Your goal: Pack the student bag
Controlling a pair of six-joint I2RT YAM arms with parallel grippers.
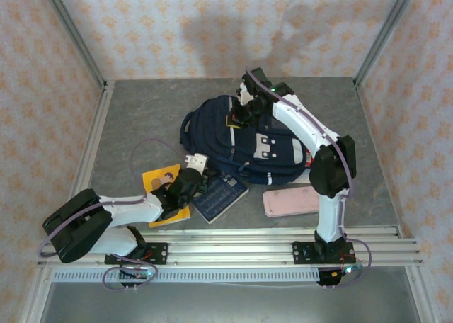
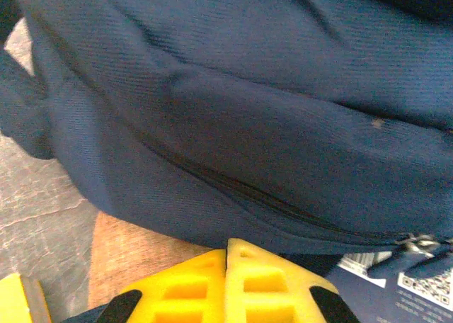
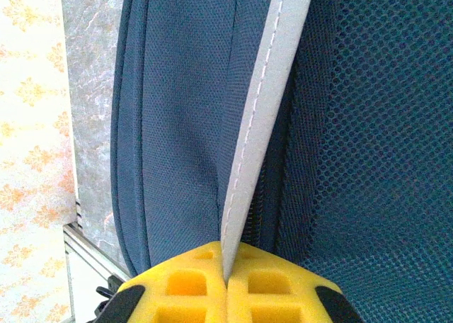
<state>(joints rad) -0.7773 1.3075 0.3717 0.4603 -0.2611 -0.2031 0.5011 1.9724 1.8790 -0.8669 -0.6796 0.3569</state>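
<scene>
Two grippers, both clenched. I see the student bag (image 1: 258,142) lying mid-table (image 1: 141,117). At the bag's far end my right gripper (image 3: 226,266) pinches its pale trim strip (image 3: 263,103). My left gripper (image 2: 226,256) sits just beside the bag's near side, fingers pressed together.

A yellow book (image 1: 154,180) with a picture on its cover lies on the grey surface (image 1: 141,125) at the near left. A dark blue book (image 1: 223,194) lies tilted close by on its right, and one corner of it has a white patch with little square codes (image 2: 407,289). A flat pink case (image 1: 291,201) lies further right, apart from both books. Shiny metal rails (image 1: 233,248) run along the front edge, and the walls (image 1: 212,25) have pale paper with small orange flowers.
</scene>
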